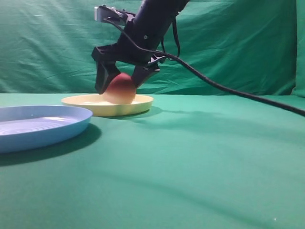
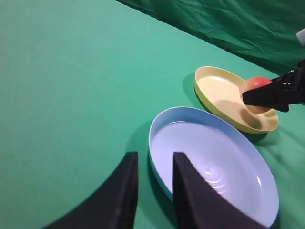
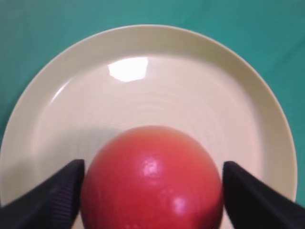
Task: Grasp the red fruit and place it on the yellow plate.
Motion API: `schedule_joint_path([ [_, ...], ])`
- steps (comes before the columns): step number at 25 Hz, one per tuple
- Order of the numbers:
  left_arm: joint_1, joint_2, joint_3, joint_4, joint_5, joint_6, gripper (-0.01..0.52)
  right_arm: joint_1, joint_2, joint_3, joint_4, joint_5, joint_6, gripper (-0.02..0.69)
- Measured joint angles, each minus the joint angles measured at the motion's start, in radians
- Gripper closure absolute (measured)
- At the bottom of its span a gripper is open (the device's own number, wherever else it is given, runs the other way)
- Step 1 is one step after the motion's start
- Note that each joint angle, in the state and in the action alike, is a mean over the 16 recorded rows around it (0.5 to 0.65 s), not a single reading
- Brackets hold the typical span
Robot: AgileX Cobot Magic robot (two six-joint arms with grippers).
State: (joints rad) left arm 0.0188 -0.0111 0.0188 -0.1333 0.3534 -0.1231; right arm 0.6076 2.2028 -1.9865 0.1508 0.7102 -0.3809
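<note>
Green cloth-covered bench (image 1: 200, 167) across the whole scene, with a crumpled green backdrop (image 1: 238, 43) behind. Largest on it: a shallow round light blue plastic plate (image 1: 38, 125) at near left, unused. Farther back, just right of it and apart from it, the shallow round pale yellow plastic plate (image 1: 143, 102) with a low raised rim. Above that plate, the black right gripper (image 1: 121, 78) reaching down from the upper right, trailing a black cable (image 1: 228, 88).

Between its jaws, the smooth dome-shaped red fruit (image 3: 151, 179), red on top and paler below, over the near part of the yellow plate and seemingly just above its floor. Jaws closed on the fruit: in the right wrist view a pad against each side, so it is still held. Left gripper (image 2: 153, 191) idle over the near rim of the blue plate, fingers slightly apart, holding nothing.

Step in hand, by judgement: release and withdrawal. Best done by opening the jaws wide, then lifting straight up, without brushing the fruit sideways, since a round fruit could roll toward the low rim.
</note>
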Motion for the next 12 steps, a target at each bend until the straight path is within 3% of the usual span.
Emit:
schedule_joint_path([
  [12,0.0,0.0,0.0,0.0,0.0,0.0,0.357,0.0,-0.306,-0.083,-0.057,0.412,0.172,0.556],
])
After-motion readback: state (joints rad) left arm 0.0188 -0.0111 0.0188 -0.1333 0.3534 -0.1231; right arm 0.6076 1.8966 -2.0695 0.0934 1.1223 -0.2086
